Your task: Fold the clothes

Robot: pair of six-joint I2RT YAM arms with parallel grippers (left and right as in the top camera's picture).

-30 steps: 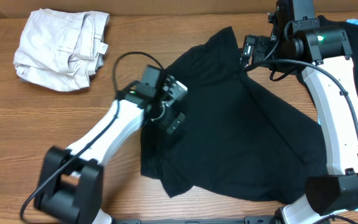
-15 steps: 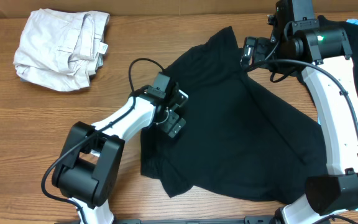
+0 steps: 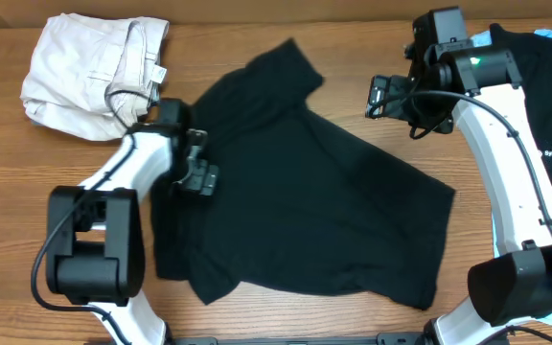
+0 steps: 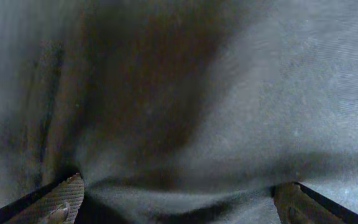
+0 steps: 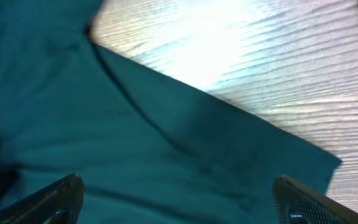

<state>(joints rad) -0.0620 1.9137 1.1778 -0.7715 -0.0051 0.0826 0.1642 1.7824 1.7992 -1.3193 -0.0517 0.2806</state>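
The plain black T-shirt (image 3: 305, 201) lies spread out across the middle of the table, one sleeve pointing to the back (image 3: 290, 59). My left gripper (image 3: 197, 174) is at the shirt's left edge, low on the cloth. In the left wrist view its fingers (image 4: 179, 200) are wide apart with black fabric (image 4: 229, 93) bunched between them. My right gripper (image 3: 381, 96) hovers open over bare wood, right of the back sleeve. In the right wrist view its fingers (image 5: 176, 200) are apart above the shirt (image 5: 73, 124).
Beige trousers (image 3: 94, 72) lie crumpled at the back left. A black shirt with a white logo (image 3: 544, 105) lies at the far right under the right arm, with a light-blue garment (image 3: 542, 34) behind it. The table is brown wood (image 3: 27, 192).
My left gripper has moved left, and the black T-shirt has slid left with it and spread flatter. The shirt's back edge is no longer at my right gripper.
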